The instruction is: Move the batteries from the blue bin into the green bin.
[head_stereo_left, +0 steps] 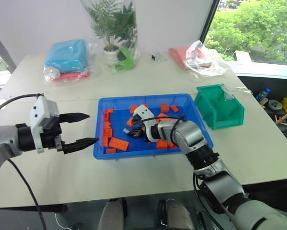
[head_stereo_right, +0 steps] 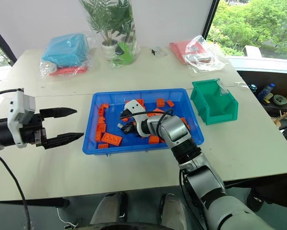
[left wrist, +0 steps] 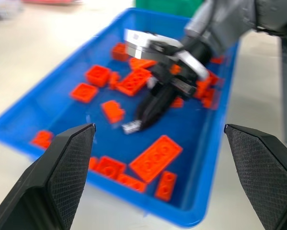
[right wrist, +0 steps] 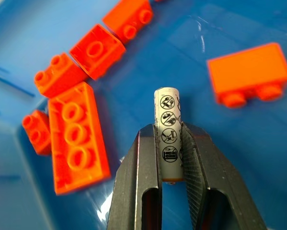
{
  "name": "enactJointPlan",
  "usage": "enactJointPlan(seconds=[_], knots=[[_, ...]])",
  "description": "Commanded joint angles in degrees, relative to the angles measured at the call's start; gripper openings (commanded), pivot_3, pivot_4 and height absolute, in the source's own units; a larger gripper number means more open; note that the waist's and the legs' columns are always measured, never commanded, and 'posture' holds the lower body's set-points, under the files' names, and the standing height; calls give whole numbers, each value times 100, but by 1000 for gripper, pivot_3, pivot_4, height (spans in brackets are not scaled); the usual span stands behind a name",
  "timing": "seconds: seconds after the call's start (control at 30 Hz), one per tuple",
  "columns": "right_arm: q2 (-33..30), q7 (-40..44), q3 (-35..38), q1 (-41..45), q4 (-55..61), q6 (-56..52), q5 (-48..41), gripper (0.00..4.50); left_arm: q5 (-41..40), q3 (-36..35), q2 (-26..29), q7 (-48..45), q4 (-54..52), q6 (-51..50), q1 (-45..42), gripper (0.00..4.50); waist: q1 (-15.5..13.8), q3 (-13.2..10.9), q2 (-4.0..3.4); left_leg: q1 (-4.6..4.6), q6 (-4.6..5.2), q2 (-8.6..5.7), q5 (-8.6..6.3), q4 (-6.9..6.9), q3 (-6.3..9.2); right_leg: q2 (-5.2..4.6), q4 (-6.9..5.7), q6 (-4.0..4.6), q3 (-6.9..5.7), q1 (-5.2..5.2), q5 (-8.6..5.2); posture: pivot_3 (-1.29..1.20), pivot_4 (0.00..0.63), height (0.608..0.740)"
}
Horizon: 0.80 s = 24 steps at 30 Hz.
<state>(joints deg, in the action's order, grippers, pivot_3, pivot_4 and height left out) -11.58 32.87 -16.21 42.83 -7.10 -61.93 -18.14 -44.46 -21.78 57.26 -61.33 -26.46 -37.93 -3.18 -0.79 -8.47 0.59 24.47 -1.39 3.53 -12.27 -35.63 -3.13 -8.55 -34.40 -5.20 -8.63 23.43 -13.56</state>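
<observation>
Right claw [right wrist: 171,158]: clamped on a battery [right wrist: 167,129], low inside the blue bin [head_stereo_left: 197,111].
Left claw [head_stereo_left: 87,128]: fingers spread wide, empty, just outside the bin.
Green bin [head_stereo_left: 219,106]: beyond the right claw, beside the blue bin.

The battery [right wrist: 168,139] between the black fingers [right wrist: 133,191] of the right gripper [right wrist: 169,158] is silver-grey, with small black round symbols printed in a row. Around that gripper lie orange studded blocks [right wrist: 78,139] on the bright-blue bin [head_stereo_left: 200,125]. The other bin [head_stereo_left: 219,106] is teal-green.
</observation>
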Motion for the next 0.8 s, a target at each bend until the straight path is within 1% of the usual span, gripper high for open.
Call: enactJointPlan(seconds=[0.03, 0.07, 0.1, 0.2, 0.3, 0.37, 0.47, 0.6, 0.67, 0.73, 0.77, 0.8], knots=[[-640, 57, 1235, 705, 827, -450, -445, 82, -98, 203, 13, -99, -154, 45, -232, 4500, -9, -9, -10, 3, 0, -1, 0, -3, 0, -1, 2, 0, 0, 0, 0, 0, 150, 672], [-768, 39, 1416, 792, 875, -546, -511, 82, -83, 246, 1, -109, -131, 60, -271, 4500, -11, -9, -10, 5, 0, -1, 0, -4, 0, -1, 4, 0, 0, 1, 0, 0, 150, 672], [-1081, 21, 1739, 918, 821, -633, -548, 82, -57, 341, -46, -88, -84, 78, -370, 4500, -11, -8, -9, 5, 0, -2, 0, -4, 0, 0, 6, 0, 0, 0, 0, 0, 150, 672], [-2227, 84, 2349, 945, 502, -532, -385, 82, 41, 612, -218, -34, 65, 147, -647, 4500, -24, -1, 2, 0, 0, -3, 0, 4, 0, 0, 14, -4, -2, -6, -2, 0, 150, 672], [-2878, 102, 2621, 722, 202, -427, -312, 82, 98, 774, -329, -48, 179, 206, -816, 4500, -2, 3, 8, -1, -2, -7, -2, 10, -4, -3, 26, -5, -2, -9, -3, 0, 150, 672], [-3147, 40, 2735, 565, 59, -326, -222, 82, 112, 871, -376, -73, 230, 228, -916, 4500, 29, 8, 17, -3, -3, -7, -2, 10, -13, -5, 26, -6, -2, -9, -2, 0, 150, 672], [-3516, 80, 2924, 274, -198, -112, -153, 82, 153, 1168, -495, -121, 297, 242, -1233, 4500, 52, 2, 4, -5, 11, 2, 6, 14, -31, -7, 13, -11, 0, -13, 6, 0, 150, 672], [-3506, -43, 2933, 83, -427, 226, -66, 82, 233, 1361, -589, -168, 418, 258, -1533, 4500, 77, 1, 0, -15, 12, 9, 8, 16, -34, -3, 8, -10, 0, -13, 7, 0, 150, 672], [-3451, -101, 2877, 12, -556, 435, 13, 1095, 255, 1395, -612, -172, 477, 258, -1639, 4500, 72, 2, 1, -17, 12, 10, 8, 16, -36, -3, 10, -10, 0, -8, 7, 0, 150, 672], [-3452, -169, 2744, -13, -693, 785, 186, 1834, 270, 1392, -619, -182, 509, 256, -1683, 4500, 55, 1, 0, -17, 12, 10, 8, 15, -36, -4, 14, -9, 0, -1, 6, 0, 150, 672], [-3483, -153, 2666, -2, -760, 960, 262, 2373, 278, 1384, -621, -187, 514, 256, -1691, 4500, 51, 0, -1, -18, 12, 9, 7, 15, -38, -5, 17, -10, 0, -2, 7, 0, 150, 672], [-3512, -97, 2642, 71, -838, 1067, 275, 2768, 281, 1369, -617, -188, 514, 251, -1692, 4500, 48, 0, -1, -17, 12, 9, 7, 15, -39, -5, 19, -10, 0, -2, 7, 0, 150, 672]])
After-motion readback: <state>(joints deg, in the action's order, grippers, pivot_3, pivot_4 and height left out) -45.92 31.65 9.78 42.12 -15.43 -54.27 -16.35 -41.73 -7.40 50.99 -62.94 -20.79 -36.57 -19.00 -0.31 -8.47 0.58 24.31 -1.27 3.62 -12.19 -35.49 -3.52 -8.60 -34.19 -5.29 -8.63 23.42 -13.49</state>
